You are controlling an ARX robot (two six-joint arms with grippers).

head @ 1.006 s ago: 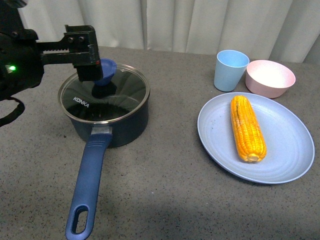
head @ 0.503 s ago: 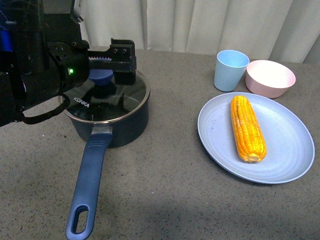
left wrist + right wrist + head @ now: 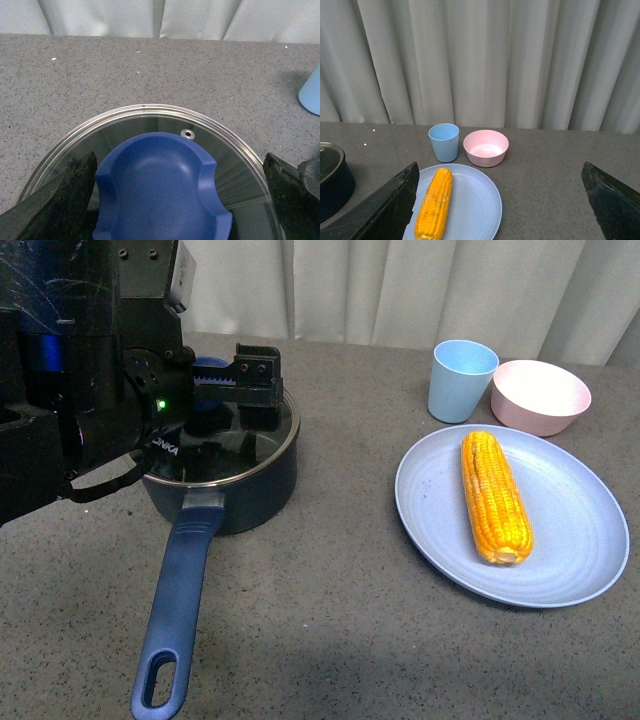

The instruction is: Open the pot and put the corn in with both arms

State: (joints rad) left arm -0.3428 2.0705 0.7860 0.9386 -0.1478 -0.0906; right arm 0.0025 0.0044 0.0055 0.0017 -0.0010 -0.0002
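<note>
The dark navy pot [image 3: 250,495] stands at the left with its glass lid [image 3: 240,445] on and its long blue handle [image 3: 178,600] pointing toward me. My left gripper [image 3: 218,400] hangs open over the lid, one black finger [image 3: 258,380] showing beside the blue lid knob [image 3: 207,365]. In the left wrist view the knob [image 3: 160,190] sits between the spread fingers of the left gripper [image 3: 177,197], apart from both. The corn [image 3: 494,496] lies on a blue plate [image 3: 570,540] at the right. My right gripper [image 3: 500,210] is open, held back from the corn [image 3: 434,204].
A light blue cup [image 3: 461,380] and a pink bowl [image 3: 540,396] stand behind the plate, near the curtain. The right wrist view shows the same cup [image 3: 443,142], the bowl [image 3: 486,147] and the pot's edge [image 3: 332,182].
My left arm has swung right and come down over the pot; its open gripper now straddles the lid knob. The pot, lid and corn have not moved.
</note>
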